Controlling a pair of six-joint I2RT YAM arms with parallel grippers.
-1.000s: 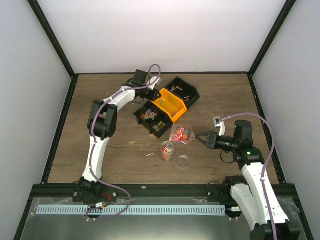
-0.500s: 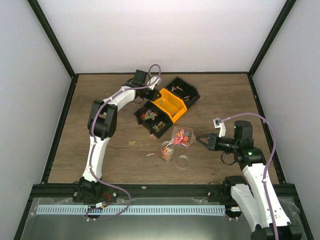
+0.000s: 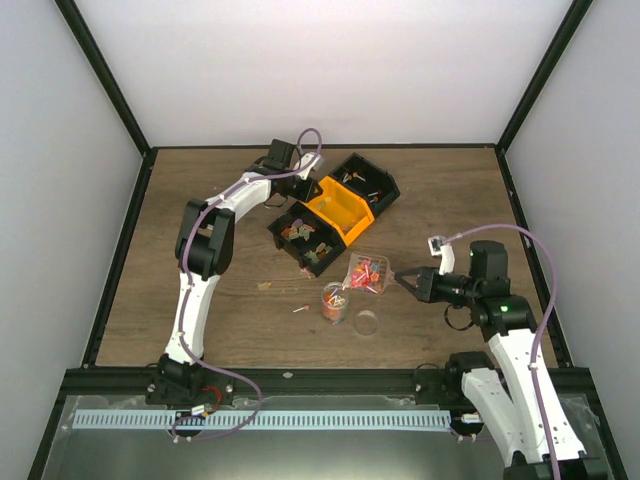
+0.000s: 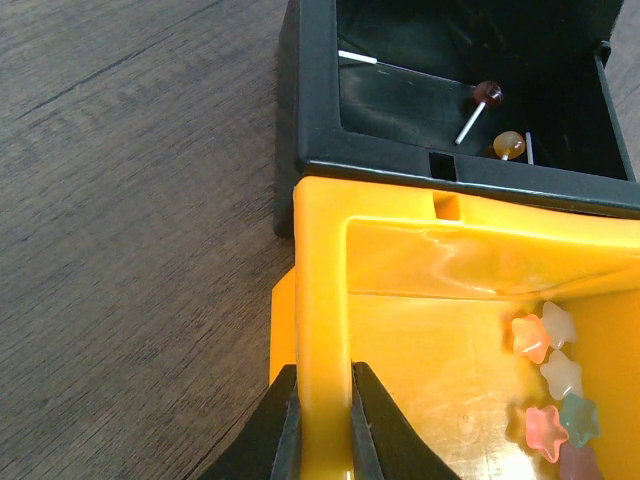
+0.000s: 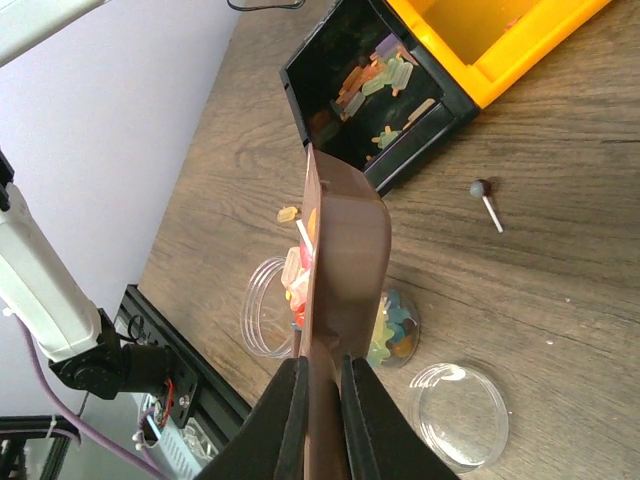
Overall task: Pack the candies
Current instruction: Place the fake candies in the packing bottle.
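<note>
My right gripper (image 3: 398,278) (image 5: 322,375) is shut on the edge of a clear flat container (image 3: 367,272) (image 5: 345,250), held tilted above the table. Mixed-colour candies (image 5: 300,272) lie in it. Just below stands a small clear cup (image 3: 335,302) (image 5: 392,335) with candies in its bottom. At the back, my left gripper (image 3: 308,190) (image 4: 322,400) is shut on the side wall of the orange bin (image 3: 340,208) (image 4: 440,330). Star-shaped candies (image 4: 550,385) lie inside that bin.
Two black bins flank the orange one: a near one (image 3: 305,240) (image 5: 375,90) with candies, a far one (image 3: 368,180) (image 4: 470,90) with lollipops. A clear round lid (image 3: 367,322) (image 5: 460,415) lies by the cup. A loose lollipop (image 3: 300,309) (image 5: 485,200) lies on the table.
The right gripper and its clear container have shifted slightly to the right and towards the near edge. The left arm has not moved.
</note>
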